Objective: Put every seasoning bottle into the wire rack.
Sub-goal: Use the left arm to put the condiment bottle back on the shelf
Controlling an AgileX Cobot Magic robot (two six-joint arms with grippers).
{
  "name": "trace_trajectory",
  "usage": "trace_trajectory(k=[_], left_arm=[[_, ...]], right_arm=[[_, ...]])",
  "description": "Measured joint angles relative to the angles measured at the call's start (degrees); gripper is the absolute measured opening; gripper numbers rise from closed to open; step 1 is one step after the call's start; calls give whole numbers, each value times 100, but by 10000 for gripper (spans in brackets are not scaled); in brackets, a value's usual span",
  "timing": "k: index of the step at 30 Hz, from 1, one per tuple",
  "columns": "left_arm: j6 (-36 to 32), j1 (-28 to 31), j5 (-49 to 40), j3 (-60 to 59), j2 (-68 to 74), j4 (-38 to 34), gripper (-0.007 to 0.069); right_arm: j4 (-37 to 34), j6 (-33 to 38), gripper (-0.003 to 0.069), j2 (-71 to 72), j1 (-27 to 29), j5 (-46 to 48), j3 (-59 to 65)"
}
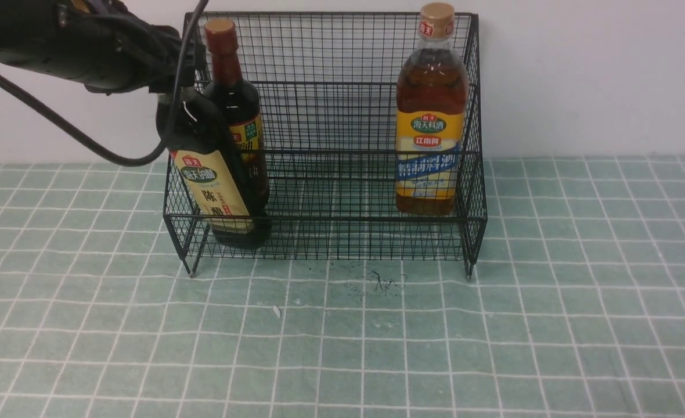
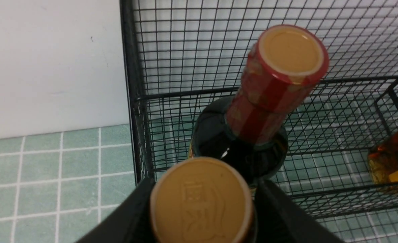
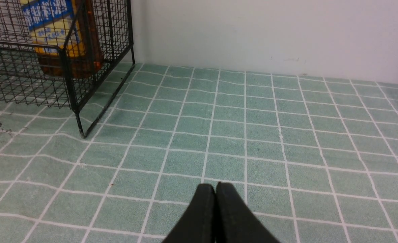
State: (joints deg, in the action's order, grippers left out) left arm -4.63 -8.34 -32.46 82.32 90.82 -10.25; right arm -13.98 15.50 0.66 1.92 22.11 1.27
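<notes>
The black wire rack [image 1: 331, 116] stands against the wall. My left gripper [image 1: 179, 87] is shut on the neck of a dark bottle with a cream label [image 1: 212, 186]. That bottle leans left at the rack's front left corner, its base inside the lower tier. Its gold cap [image 2: 201, 202] sits between my black fingers [image 2: 131, 216]. Just behind it stands the dark bottle with the reddish-brown neck [image 1: 235, 104] [image 2: 269, 98]. The amber bottle with a yellow-blue label [image 1: 431, 116] [image 3: 60, 37] stands at the rack's right end. My right gripper [image 3: 216, 187] is shut on nothing, above the cloth to the right of the rack.
A green checked cloth [image 1: 342, 337] covers the table, with a dark smudge [image 1: 386, 281] and a small white scrap [image 1: 277, 312] in front of the rack. A pale wall [image 1: 598, 75] runs behind. The left arm's cable [image 1: 58, 122] hangs beside the rack's left side.
</notes>
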Motion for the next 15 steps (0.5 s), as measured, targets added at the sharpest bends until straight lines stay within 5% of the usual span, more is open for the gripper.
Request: trace_trajectory(k=[15], left_arm=[[-434, 0, 329, 72, -50, -66, 373]], right_arm=[[0, 0, -15, 0, 0, 0, 0]])
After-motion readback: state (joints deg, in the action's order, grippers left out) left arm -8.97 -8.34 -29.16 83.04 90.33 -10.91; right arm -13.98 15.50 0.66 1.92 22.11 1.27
